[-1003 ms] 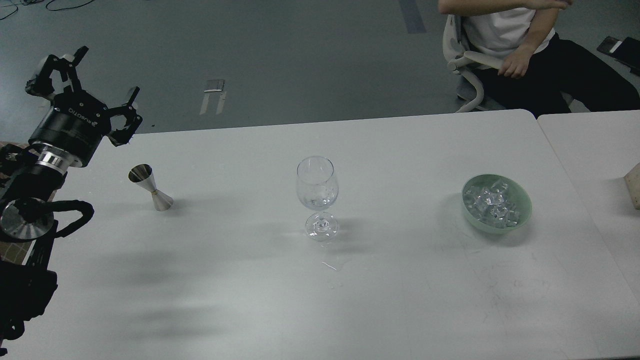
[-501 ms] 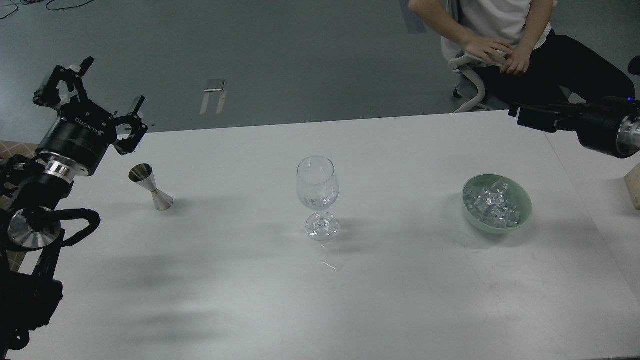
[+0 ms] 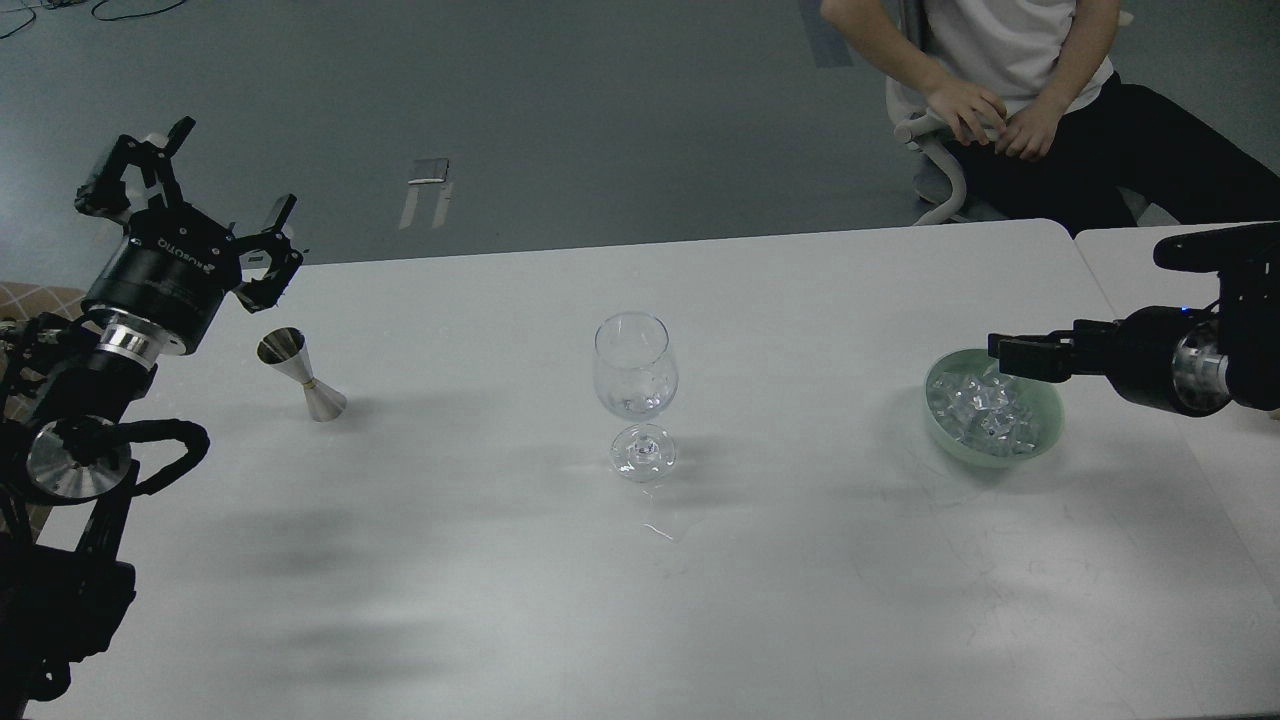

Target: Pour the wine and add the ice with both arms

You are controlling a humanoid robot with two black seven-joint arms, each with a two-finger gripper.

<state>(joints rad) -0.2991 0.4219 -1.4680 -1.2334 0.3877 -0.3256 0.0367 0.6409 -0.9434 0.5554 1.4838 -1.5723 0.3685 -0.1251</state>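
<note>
The left hand [image 3: 195,190] hangs spread wide above the jigger [image 3: 300,375]. The right hand [image 3: 1000,355] sits over the bowl [image 3: 1040,440] of ice [image 3: 985,405]; I cannot tell its grip. The glass [image 3: 635,390] stands mid-desk [image 3: 640,600].

Open table [image 3: 800,600] along the near edge and between items. Obstacles toward the far edge: jigger [image 3: 301,375] left, wine glass [image 3: 636,394] centre, ice bowl [image 3: 1040,425] right, well apart.
</note>
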